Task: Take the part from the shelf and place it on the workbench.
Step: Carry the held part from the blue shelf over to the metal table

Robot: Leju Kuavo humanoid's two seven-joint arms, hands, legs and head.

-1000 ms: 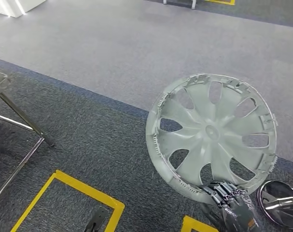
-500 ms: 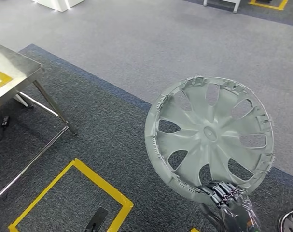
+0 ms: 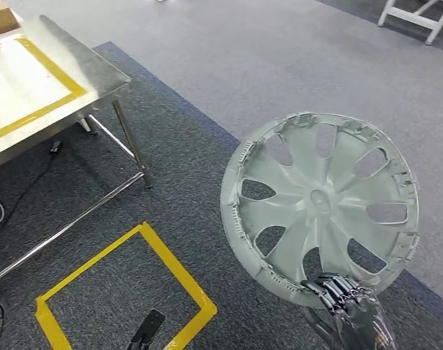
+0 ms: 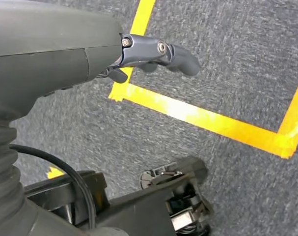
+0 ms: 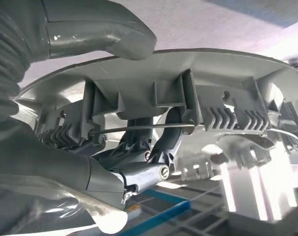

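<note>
Grey hands, ribbed cuffs, dark fingers.
The right hand (image 3: pixel 354 313) has glossy dark segmented fingers (image 3: pixel 334 286) and a shiny grey back with a small orange mark; close up, its thumb (image 5: pixel 114 32) is thick and smooth grey, with a silver screw at a finger pivot. The left hand (image 4: pixel 102 54) has a smooth grey shell, a ribbed grey cover (image 4: pixel 4 162), a black cable (image 4: pixel 58 169) and two screws on a dark finger (image 4: pixel 166 51).

The camera has swung left; the workbench (image 3: pixel 48 87) now fills the 10 o'clock corner; the yellow floor square (image 3: pixel 125 292) sits nearer 6 o'clock.
</note>
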